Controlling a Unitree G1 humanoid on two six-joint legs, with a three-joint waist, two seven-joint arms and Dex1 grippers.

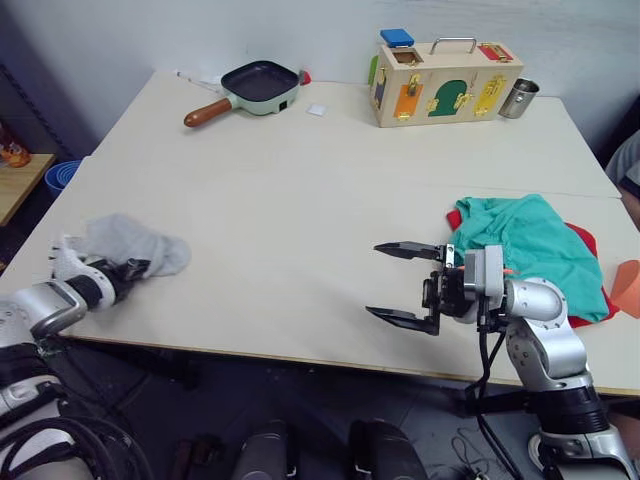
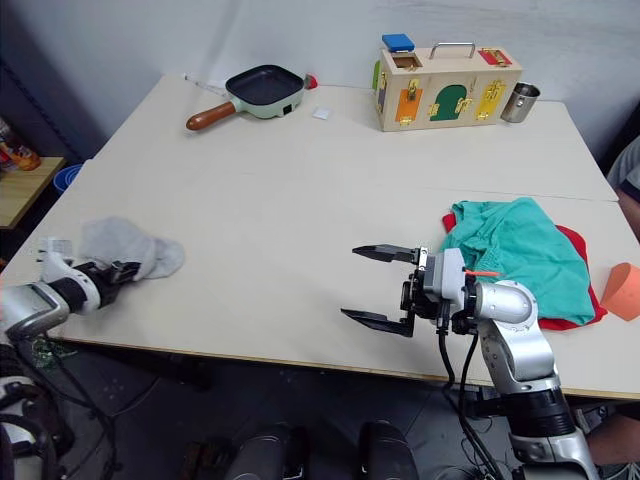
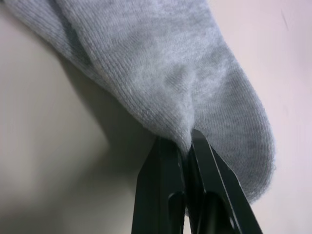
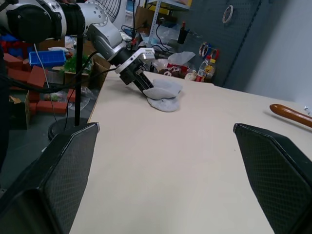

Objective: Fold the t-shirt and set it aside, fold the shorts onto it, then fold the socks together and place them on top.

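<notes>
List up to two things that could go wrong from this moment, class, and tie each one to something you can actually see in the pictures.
1. The left gripper pinches only a small fold of the socks, so one sock may slip free or trail when lifted.
2. The shorts lie loosely bunched on the t-shirt near the table edge; adding the socks could leave a lopsided pile. The right gripper, open and holding nothing, could snag the shorts if it swings back.

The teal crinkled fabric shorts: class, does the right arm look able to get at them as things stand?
Probably yes: the open right gripper hovers just beside the teal crinkled fabric shorts, nothing between, though it faces away from them.
</notes>
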